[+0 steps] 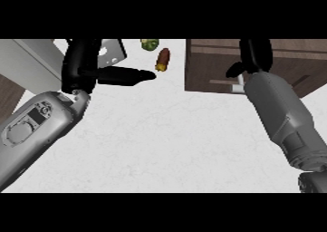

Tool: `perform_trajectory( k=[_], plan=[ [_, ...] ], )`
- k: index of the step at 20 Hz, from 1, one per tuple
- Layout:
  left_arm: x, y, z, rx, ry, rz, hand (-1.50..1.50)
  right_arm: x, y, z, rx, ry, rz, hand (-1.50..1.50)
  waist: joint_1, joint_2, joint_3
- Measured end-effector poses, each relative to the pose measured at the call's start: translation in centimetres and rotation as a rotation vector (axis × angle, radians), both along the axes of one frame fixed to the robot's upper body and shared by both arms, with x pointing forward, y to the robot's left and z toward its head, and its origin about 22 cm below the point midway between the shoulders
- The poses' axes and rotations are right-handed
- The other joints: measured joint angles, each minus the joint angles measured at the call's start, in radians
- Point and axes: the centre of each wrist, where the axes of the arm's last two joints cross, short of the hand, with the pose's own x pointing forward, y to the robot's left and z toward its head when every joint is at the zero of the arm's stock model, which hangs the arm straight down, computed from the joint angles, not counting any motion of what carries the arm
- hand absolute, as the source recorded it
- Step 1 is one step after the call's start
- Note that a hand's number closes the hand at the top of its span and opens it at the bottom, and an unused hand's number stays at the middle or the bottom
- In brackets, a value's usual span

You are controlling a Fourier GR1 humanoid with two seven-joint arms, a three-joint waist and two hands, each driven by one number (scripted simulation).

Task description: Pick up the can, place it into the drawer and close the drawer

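Observation:
The can (163, 60), reddish brown with a yellow end, lies on the white counter (165, 136) near the far edge, between my two hands and apart from both. The brown wooden drawer (213, 63) fills the upper right. My right hand (255, 55) is over the drawer, fingers straight and pointing away, thumb out to the left, holding nothing. My left hand (82, 59) stands at the upper left with fingers up and its thumb stretched right toward the can, a short gap short of it. It is open and holds nothing.
A small green object (149, 44) lies just beyond the can. A light grey box (28, 59) stands at the far left, with a white perforated piece (113, 52) behind my left hand. Dark wood (4, 97) shows at the left edge.

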Motion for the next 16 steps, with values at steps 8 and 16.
perform_trajectory(
  k=[8, 16],
  plan=[
    [-0.5, 1.1, -1.1, 0.005, 0.006, 0.021, -1.50, 0.5, 1.4, 1.1, 0.260, -0.014, 0.106, -1.50, -0.015, -0.003, 0.002],
    [-1.6, 2.0, -2.3, -0.003, 0.018, 0.039, -1.50, 1.0, 3.6, 2.3, 0.599, -0.015, 0.187, -1.50, -0.025, -0.009, 0.002]
  ],
)
